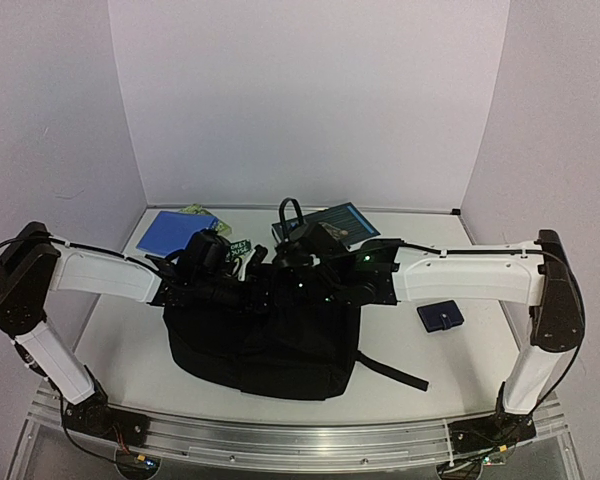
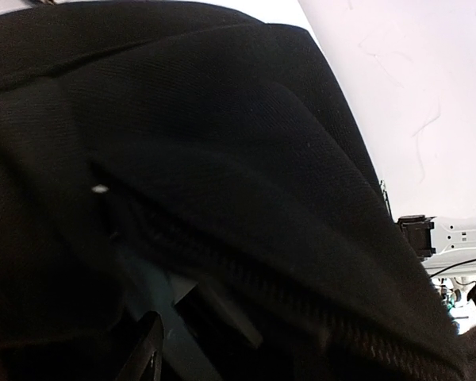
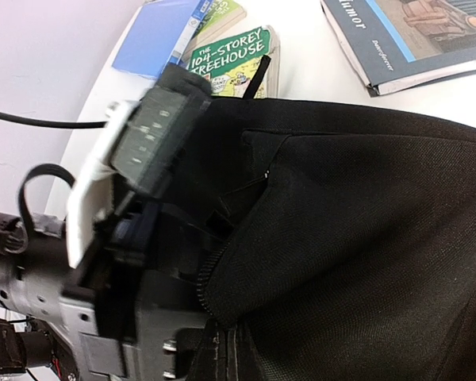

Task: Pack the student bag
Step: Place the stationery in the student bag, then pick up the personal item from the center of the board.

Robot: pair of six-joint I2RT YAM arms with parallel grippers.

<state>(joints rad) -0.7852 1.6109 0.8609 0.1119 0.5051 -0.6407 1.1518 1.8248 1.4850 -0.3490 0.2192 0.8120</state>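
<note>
- Backpack [image 1: 270, 345]: black, soft cloth, lying in the middle of the table [image 1: 130, 350] between the two arms. One strap [image 1: 395, 372] trails off to the right.
- Left gripper [image 1: 235, 278]: down at the backpack's far left edge. Its wrist view is filled with black cloth and a zipper [image 2: 301, 300] seen close up. I cannot tell how far the fingers are spread or whether they hold anything.
- Right gripper [image 1: 288, 262]: at the backpack's far edge, just beside the left one, with its jaws fully closed. Whether any cloth is pinched between them cannot be told.
- Blue folder [image 1: 177, 232]: flat on the table at the far left, behind the left arm.
- Green paperback [image 3: 230, 55]: just behind the backpack, next to the folder.
- Dark blue book [image 1: 332, 218]: on the far side, right of the loop on the right arm.
- Small dark-blue pouch [image 1: 440, 317]: on the table to the right, apart from the backpack and close to the right forearm.
</note>
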